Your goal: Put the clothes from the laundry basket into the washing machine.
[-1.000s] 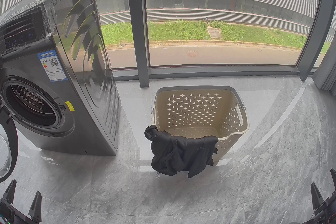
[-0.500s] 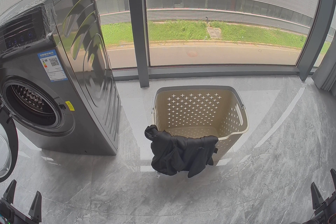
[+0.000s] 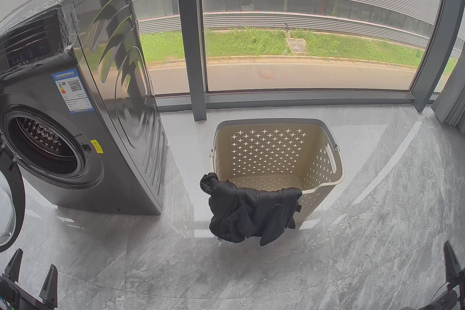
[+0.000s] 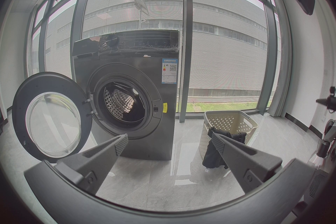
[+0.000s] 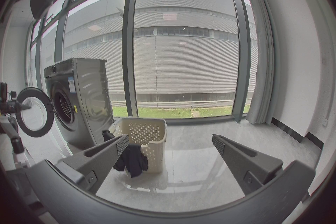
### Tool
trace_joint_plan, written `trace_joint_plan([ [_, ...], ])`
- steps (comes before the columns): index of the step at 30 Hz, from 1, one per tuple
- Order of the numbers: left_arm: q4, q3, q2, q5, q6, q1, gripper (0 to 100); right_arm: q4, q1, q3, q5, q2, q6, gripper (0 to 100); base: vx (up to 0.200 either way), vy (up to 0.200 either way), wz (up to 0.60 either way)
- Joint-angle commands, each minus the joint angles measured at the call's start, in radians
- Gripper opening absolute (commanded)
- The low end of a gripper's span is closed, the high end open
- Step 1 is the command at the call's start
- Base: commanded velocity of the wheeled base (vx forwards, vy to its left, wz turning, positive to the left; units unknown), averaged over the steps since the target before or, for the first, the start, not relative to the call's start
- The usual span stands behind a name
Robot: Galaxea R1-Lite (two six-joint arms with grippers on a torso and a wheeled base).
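We see a black garment [image 3: 252, 214] draped over the near rim of the laundry basket [image 3: 266, 146], which stands beside the washing machine [image 3: 121, 98], whose door [image 4: 52, 119] is swung open. The left tool [image 4: 169, 137] and right tool [image 5: 170, 137] are spread wide, empty, well apart from the basket.

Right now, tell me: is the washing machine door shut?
No, the washing machine door stands swung wide open, leaving the drum exposed.
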Motion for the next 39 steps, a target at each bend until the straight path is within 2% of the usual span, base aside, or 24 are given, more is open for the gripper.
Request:
trace_joint_plan([
  [1, 0.000, 0.016, -0.015, -0.002, -0.001, 0.000, 100, -0.019, 0.138, -0.281, 0.033, 0.309, 0.070, 100, 0.000, 0.000, 0.00],
  [2, 0.000, 0.016, -0.015, -0.002, -0.001, 0.000, 100, -0.017, 0.208, -0.278, 0.039, 0.390, 0.111, 100, 0.000, 0.000, 0.00],
  [3, 0.000, 0.016, -0.015, -0.003, -0.003, 0.000, 100, -0.022, 0.247, -0.275, 0.043, 0.460, 0.130, 100, 0.000, 0.000, 0.00],
  [5, 0.000, 0.016, -0.015, -0.003, -0.003, 0.000, 100, -0.034, 0.281, -0.270, 0.050, 0.530, 0.134, 100, 0.000, 0.000, 0.00],
  [6, 0.000, 0.016, -0.015, -0.003, -0.003, 0.000, 100, -0.052, 0.339, -0.268, 0.081, 0.648, 0.139, 100, 0.000, 0.000, 0.00],
  [8, 0.000, 0.016, -0.015, -0.003, -0.003, 0.000, 100, -0.082, 0.370, -0.275, 0.104, 0.748, 0.146, 100, 0.000, 0.000, 0.00],
  [11, 0.000, 0.016, -0.015, -0.005, -0.004, 0.000, 100, -0.160, 0.379, -0.275, 0.115, 0.926, 0.153, 100, 0.000, 0.000, 0.00],
  [15, 0.000, 0.016, -0.015, -0.005, -0.004, 0.000, 100, -0.281, 0.387, -0.272, 0.161, 1.099, 0.151, 100, 0.000, 0.000, 0.00],
  [19, 0.000, 0.016, -0.015, -0.003, -0.004, 0.000, 100, -0.361, 0.392, -0.295, 0.178, 1.251, 0.157, 100, 0.000, 0.000, 0.00],
  [23, 0.000, 0.016, -0.015, 0.001, -0.001, 0.000, 100, -0.428, 0.401, -0.305, 0.201, 1.368, 0.194, 100, 0.000, 0.000, 0.00],
  [30, 0.000, 0.016, -0.015, -0.003, -0.003, 0.000, 100, -0.588, 0.410, -0.324, 0.197, 1.564, 0.208, 100, 0.000, 0.000, 0.00],
  [32, 0.000, 0.016, -0.015, -0.002, -0.003, 0.000, 100, -0.591, 0.410, -0.324, 0.197, 1.569, 0.208, 100, 0.000, 0.000, 0.00],
  [33, 0.000, 0.016, -0.015, 0.001, 0.001, 0.000, 100, -0.652, 0.433, -0.341, 0.193, 1.656, 0.212, 100, 0.000, 0.000, 0.00],
  [39, 0.000, 0.016, -0.015, 0.001, -0.001, 0.000, 100, -0.726, 0.447, -0.403, 0.188, 1.832, 0.231, 100, 0.000, 0.000, 0.00],
])
